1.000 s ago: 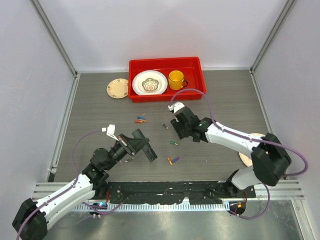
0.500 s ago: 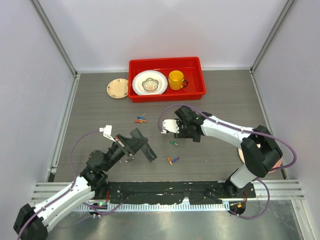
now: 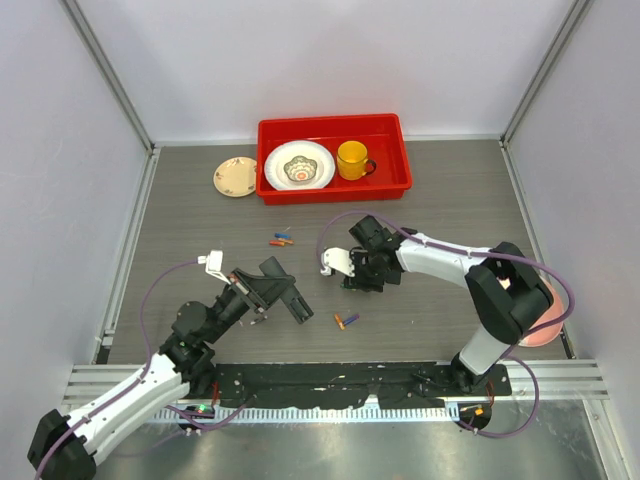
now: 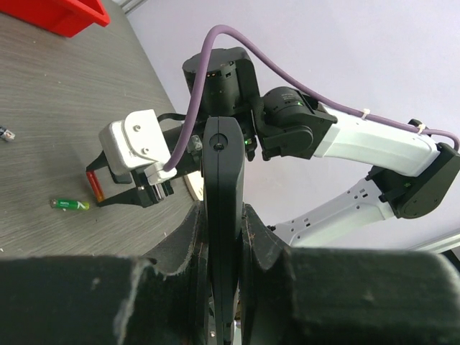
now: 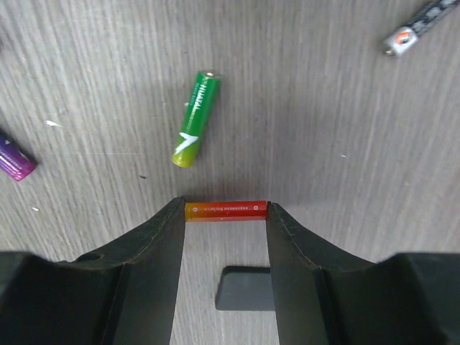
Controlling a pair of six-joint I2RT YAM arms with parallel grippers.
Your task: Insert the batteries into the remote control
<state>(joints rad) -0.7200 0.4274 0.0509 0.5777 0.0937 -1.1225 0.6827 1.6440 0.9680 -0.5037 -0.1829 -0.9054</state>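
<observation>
My left gripper [image 3: 266,291] is shut on the black remote control [image 3: 297,306] and holds it edge-on above the table; in the left wrist view the remote [image 4: 222,187] stands upright between the jaws. My right gripper [image 3: 355,280] is shut on a red-orange battery [image 5: 226,210], held end to end between its fingertips just over the table. A green battery [image 5: 195,118] lies just beyond it. A purple battery [image 5: 13,158] and a grey battery [image 5: 415,26] lie at the edges of the right wrist view.
An orange and purple battery pair [image 3: 345,321] lies near the front, and more batteries [image 3: 280,239] lie further back. A red tray [image 3: 395,186] with a bowl and yellow cup [image 3: 351,159] stands behind. A small plate [image 3: 235,177] lies left of it.
My right gripper has turned and moved toward the near side, now low over the green battery with the red-orange battery in it. The left arm shifted slightly, still holding the remote.
</observation>
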